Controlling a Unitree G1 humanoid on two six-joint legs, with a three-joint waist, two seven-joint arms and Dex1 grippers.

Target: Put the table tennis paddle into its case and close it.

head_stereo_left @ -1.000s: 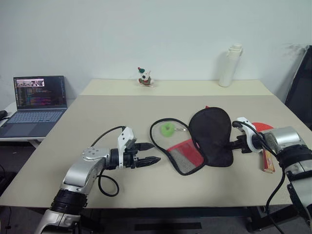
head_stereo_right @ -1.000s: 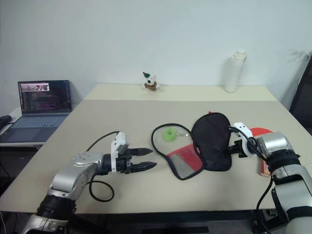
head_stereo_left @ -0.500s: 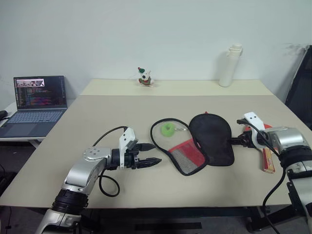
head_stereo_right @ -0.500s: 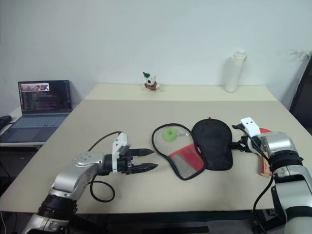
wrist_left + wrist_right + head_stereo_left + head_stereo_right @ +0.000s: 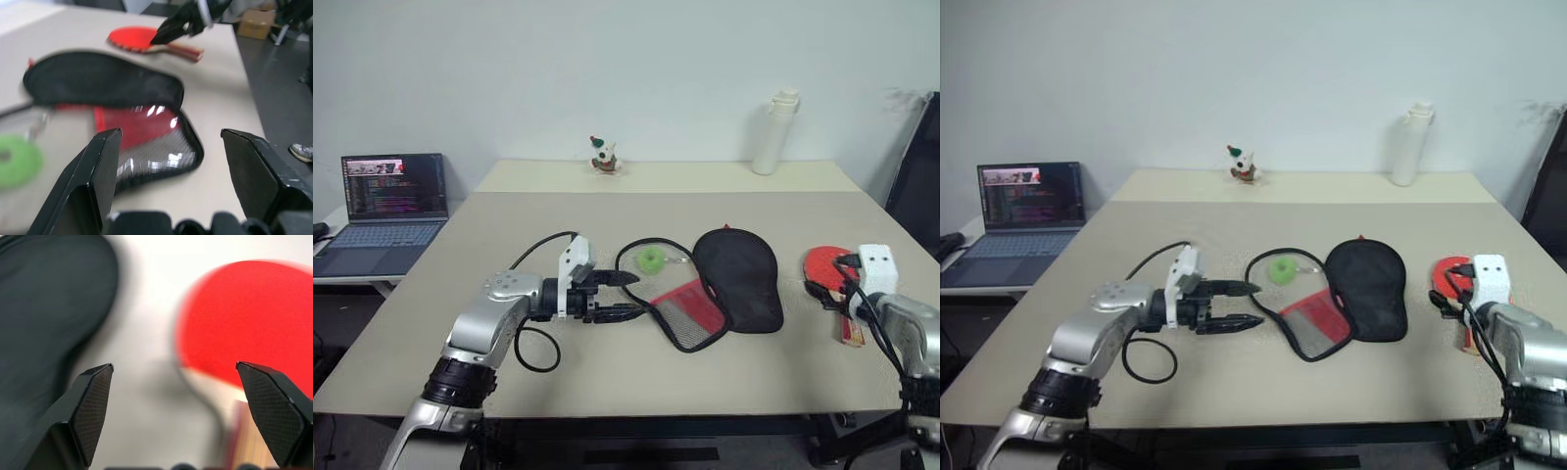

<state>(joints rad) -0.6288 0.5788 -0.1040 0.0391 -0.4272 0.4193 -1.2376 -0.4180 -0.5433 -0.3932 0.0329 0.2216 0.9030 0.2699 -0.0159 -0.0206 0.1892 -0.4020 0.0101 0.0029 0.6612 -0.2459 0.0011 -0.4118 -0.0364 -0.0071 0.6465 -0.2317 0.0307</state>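
Table (image 5: 509,235) carried everything. Case (image 5: 736,276) lay mid-table, black flap folded open beside its red mesh half, green ring (image 5: 651,259) beside it. Paddle (image 5: 825,264) lay flat, well right of the case, outside it. My left gripper (image 5: 625,296) hovered just left of the case, fingers wide, empty. My right gripper (image 5: 183,396) sat over the paddle, fingers spread, holding nothing.

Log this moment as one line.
left claw open by case | right claw open over table tennis paddle | case unzipped
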